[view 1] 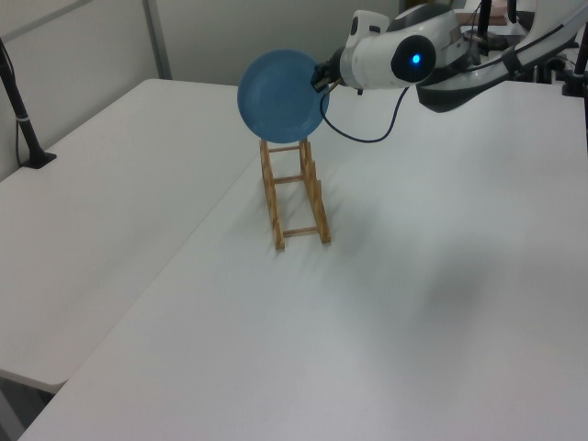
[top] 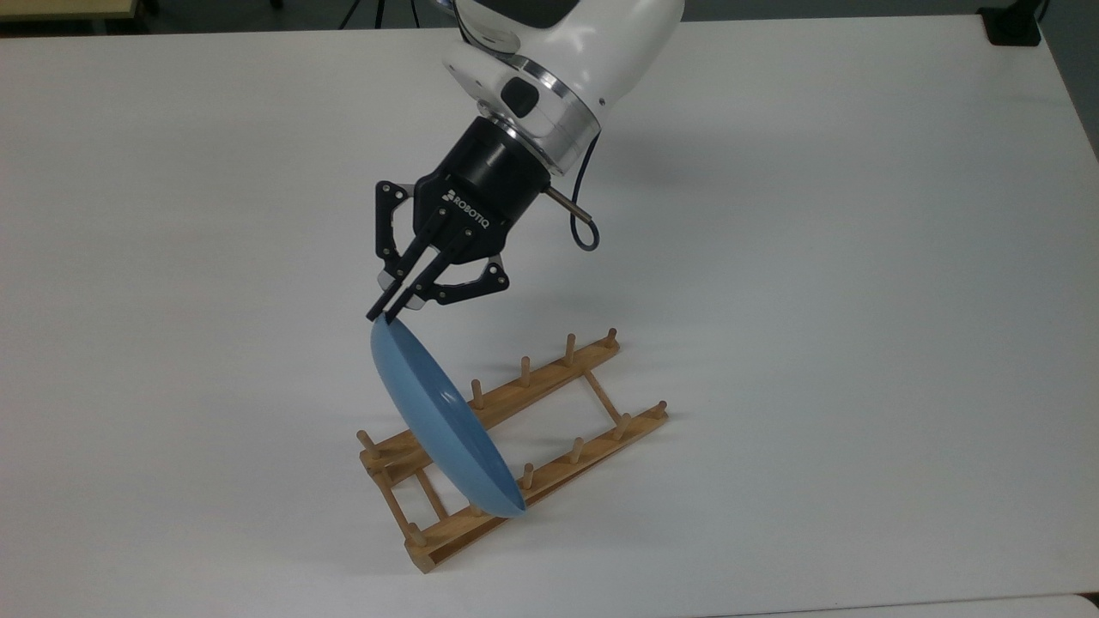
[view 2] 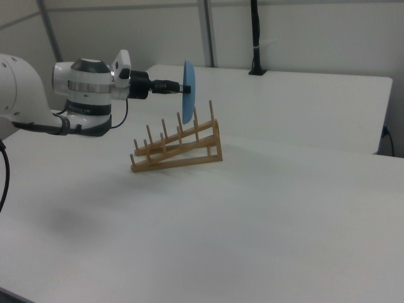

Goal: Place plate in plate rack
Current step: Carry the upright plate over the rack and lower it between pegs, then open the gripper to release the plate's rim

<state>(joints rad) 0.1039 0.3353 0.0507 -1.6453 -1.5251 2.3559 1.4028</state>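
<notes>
My gripper [top: 380,316] is shut on the side rim of the light-blue plate [top: 438,412], which hangs on edge in the air. In the top view the plate lies across both rails of the wooden plate rack [top: 554,376], near the top view's left end. The right view has the plate [view 2: 189,87] edge-on, its lower edge just above the pegs at the raised end of the rack [view 2: 180,148], with the gripper [view 2: 180,88] level beside it. In the left view the plate [view 1: 280,95] faces the camera above the rack [view 1: 294,197], the gripper [view 1: 322,75] at its right rim.
The white table [top: 816,257] spreads wide around the rack. A black post base [top: 1013,26] stands at the top view's far right corner. Another black post [view 1: 23,110] rises at the left view's left. A black cable [top: 584,232] loops from the wrist.
</notes>
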